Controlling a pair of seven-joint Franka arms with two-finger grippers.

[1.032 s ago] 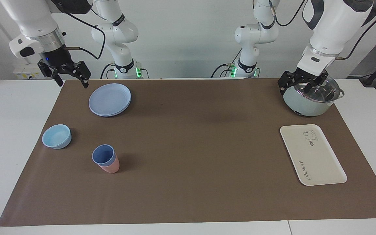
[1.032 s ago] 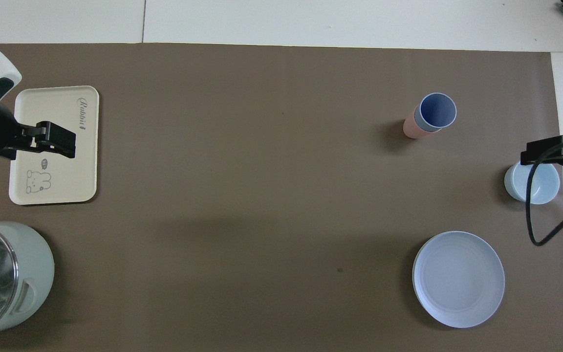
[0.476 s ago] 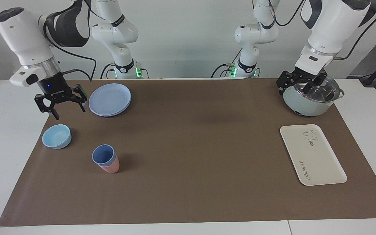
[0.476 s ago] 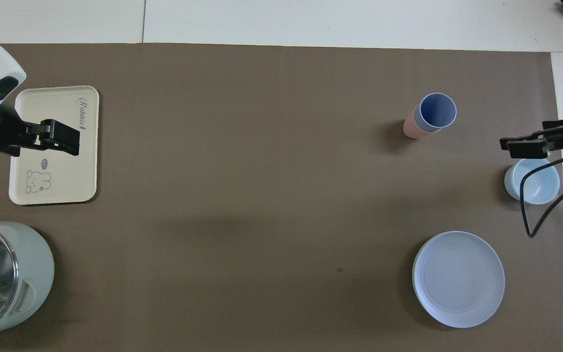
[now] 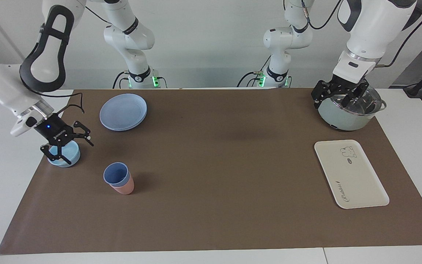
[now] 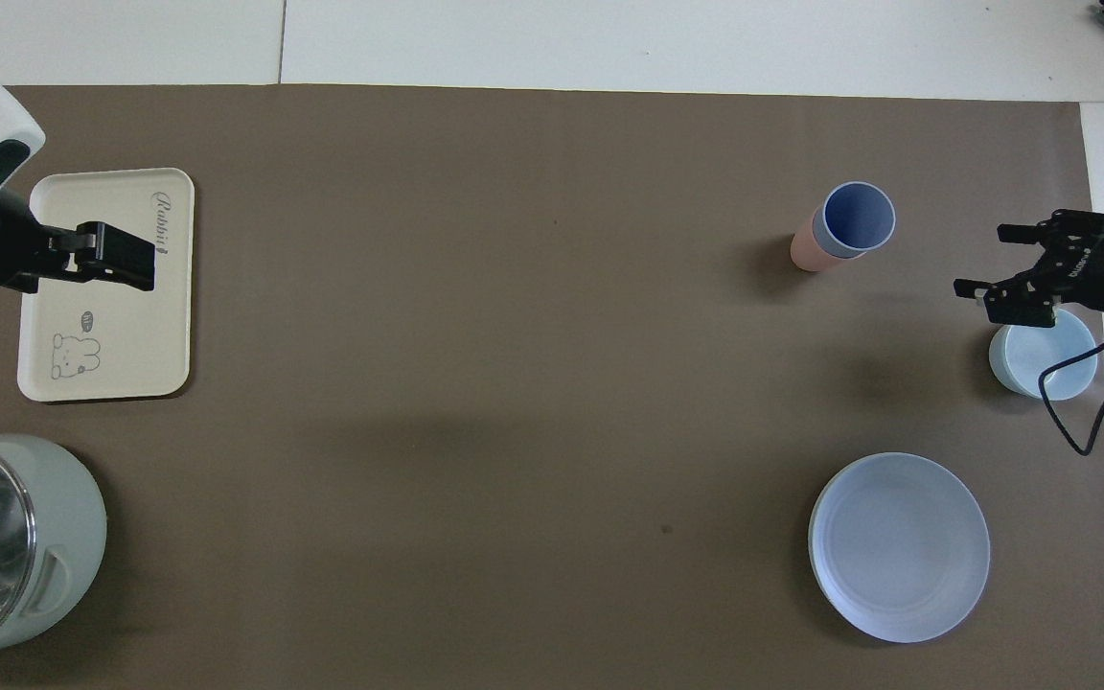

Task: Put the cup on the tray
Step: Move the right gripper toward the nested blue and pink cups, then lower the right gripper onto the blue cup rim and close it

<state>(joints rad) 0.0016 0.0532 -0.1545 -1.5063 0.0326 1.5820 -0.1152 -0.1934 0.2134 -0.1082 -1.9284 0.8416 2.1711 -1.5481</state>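
- Right end effector hung spread over the bowl, apparently heading for the cup, nested in a pink cup.
- Left end effector waited spread above the tray, which lay bare.

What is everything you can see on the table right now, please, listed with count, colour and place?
cup: one, periwinkle blue, nested in the pink cup, upright, toward the right arm's end.
pink cup: one, pink, under the blue one.
bowl: one, light blue, beside the cups, at the mat's edge.
plate: one, pale blue, nearer to the robots than the cups.
tray: one, cream with a bear drawing, bare, toward the left arm's end.
pot: one, pale green with a glass lid, nearer to the robots than the tray.
mat: one, brown, under everything.
right gripper: open, over the bowl.
left gripper: open, raised over the tray, waiting.
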